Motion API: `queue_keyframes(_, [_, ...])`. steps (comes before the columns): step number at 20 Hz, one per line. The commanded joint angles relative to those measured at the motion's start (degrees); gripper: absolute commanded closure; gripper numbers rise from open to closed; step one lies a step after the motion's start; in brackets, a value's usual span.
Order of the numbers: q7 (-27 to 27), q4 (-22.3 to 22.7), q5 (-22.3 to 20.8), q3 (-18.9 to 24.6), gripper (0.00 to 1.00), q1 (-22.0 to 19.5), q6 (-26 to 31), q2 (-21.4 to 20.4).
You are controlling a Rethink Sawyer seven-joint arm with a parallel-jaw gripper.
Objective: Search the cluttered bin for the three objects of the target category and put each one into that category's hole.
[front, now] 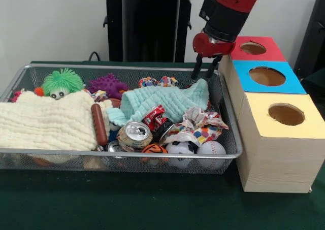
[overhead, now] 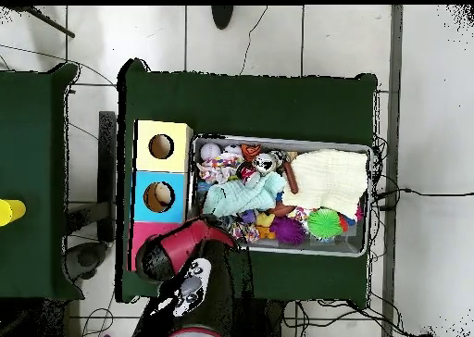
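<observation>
A wire-mesh bin (front: 231, 138) crammed with soft toys, cloths and rubbish sits on a green-covered table (front: 127, 199) as a Sawyer robot hunts for crushed water bottles. No bottle shows anywhere on the surface of the clutter in either view, so any that remain are judged to lie buried under the cloths; how many have already been posted cannot be told, though the overhead view shows something pale inside the blue-topped box's hole (front: 267, 76).

The red and black arm (front: 228, 11) hangs over the bin's far corner, the one nearest the boxes. Its gripper (front: 204, 70) is empty, its two dark fingers (front: 195, 70) spread a modest way apart, tips just above a mint-green cloth (front: 157, 103).

A row of three pale wooden boxes stands touching the bin's short side: the red-topped box (front: 254, 55) farthest from the camera, the blue-topped box (front: 294, 83) in the middle, the yellow-topped box (front: 274, 154) nearest.

Inside the bin, a cream cloth (front: 45, 121) covers the end away from the boxes, with a green spiky toy (front: 62, 81) and a purple spiky toy (front: 107, 84) behind it. Crushed drink cans (front: 134, 135) and a crumpled colourful wrapper (front: 195, 128) lie toward the boxes, a toy baseball (front: 210, 149) in the near corner.
</observation>
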Motion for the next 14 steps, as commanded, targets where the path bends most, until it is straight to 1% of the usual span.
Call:
queue_keyframes(1, [-8.21,6.63,1.82,15.40,0.00,-15.02,6.96,-3.96])
queue_keyframes(7, [-8.69,7.87,-1.67,16.76,0.00,-18.33,8.45,-6.14])
queue_keyframes(14, [-11.12,7.17,-5.32,18.40,0.00,-22.67,10.90,-7.63])
